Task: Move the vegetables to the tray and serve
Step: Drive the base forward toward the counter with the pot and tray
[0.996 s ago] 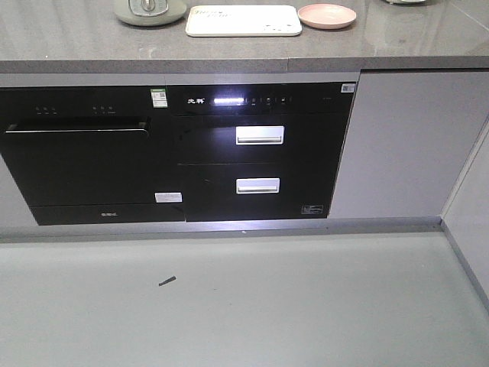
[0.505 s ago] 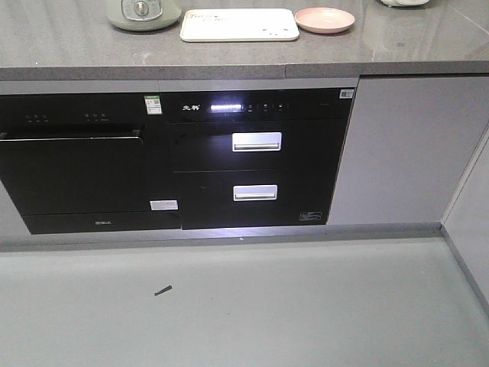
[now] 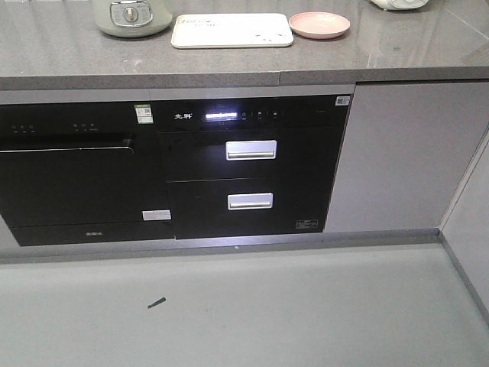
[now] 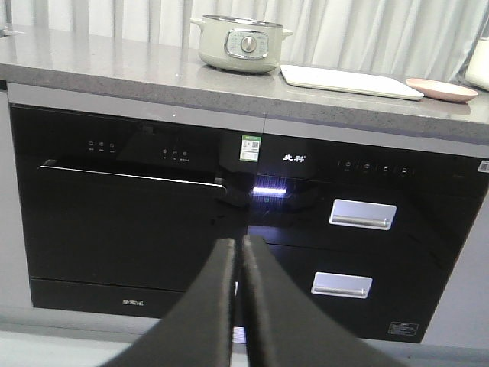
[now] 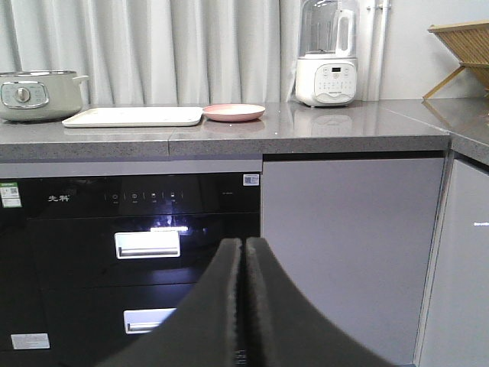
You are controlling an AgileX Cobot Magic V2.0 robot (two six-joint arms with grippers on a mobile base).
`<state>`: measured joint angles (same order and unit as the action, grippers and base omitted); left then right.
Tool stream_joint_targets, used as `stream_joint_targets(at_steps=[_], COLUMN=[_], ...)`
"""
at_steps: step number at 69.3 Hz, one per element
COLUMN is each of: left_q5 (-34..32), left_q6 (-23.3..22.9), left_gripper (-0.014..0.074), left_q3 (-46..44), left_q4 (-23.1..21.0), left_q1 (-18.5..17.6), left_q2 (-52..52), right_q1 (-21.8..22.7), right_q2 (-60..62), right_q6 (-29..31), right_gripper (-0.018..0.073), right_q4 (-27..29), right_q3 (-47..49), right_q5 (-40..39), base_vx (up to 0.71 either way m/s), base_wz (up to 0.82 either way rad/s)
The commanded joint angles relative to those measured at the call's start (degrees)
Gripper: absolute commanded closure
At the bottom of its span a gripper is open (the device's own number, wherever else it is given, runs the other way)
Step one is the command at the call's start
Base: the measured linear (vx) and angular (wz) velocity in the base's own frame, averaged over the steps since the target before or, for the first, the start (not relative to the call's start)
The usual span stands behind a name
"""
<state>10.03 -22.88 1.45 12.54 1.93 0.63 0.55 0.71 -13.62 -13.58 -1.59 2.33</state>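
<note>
Well below the worktop, the left gripper has its two black fingers pressed flat together with nothing between them, and it points at the glossy black fronts of the built-in units. To its left runs a wide black appliance door with a long handle along its top edge. Just above the fingertips a bright light strip glows, and higher up there is a green sticker. To its right are two silver drawer handles, one above the other. Straight up from this gripper, on the grey stone top, stands a pale green cooking pot with a dial on its side. The tray lies flat above and to the right of the gripper, just beside the pot but apart from it. A round pink plate lies past the tray's right end, near it without touching. The right gripper is likewise closed, its fingers meeting along a thin seam and holding nothing. From this gripper the pot is far up to the left, the tray lies up and to the left on the same worktop, and the pink plate lies almost straight above. A white blender stands up to the right in front of pale curtains, and a plain grey cupboard door fills the space to the right. A wooden rack shows at the far upper right
</note>
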Motion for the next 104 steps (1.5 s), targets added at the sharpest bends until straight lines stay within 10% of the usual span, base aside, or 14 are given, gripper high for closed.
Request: stream_joint_targets(at_steps=[1,104], left_q5=[-3.78,-3.78], left_q6=[-0.50,-0.50], left_gripper=[0.0602,0.0602], left_q3=[1.45,1.45], left_q4=[-0.43,-0.43], left_q1=[-0.06,-0.06], left_q2=[0.85,0.85], right_q1=[0.29,0.29], right_q2=[0.40,0.40], right_q6=[0.26,0.26], right_gripper=[0.0561,0.0561], right_q4=[-0.69,-0.69], right_q3=[-0.93,-0.93], right_q5=[-4.06,-4.06], base_vx=[0.10,0.12], base_wz=[-0.04,0.00])
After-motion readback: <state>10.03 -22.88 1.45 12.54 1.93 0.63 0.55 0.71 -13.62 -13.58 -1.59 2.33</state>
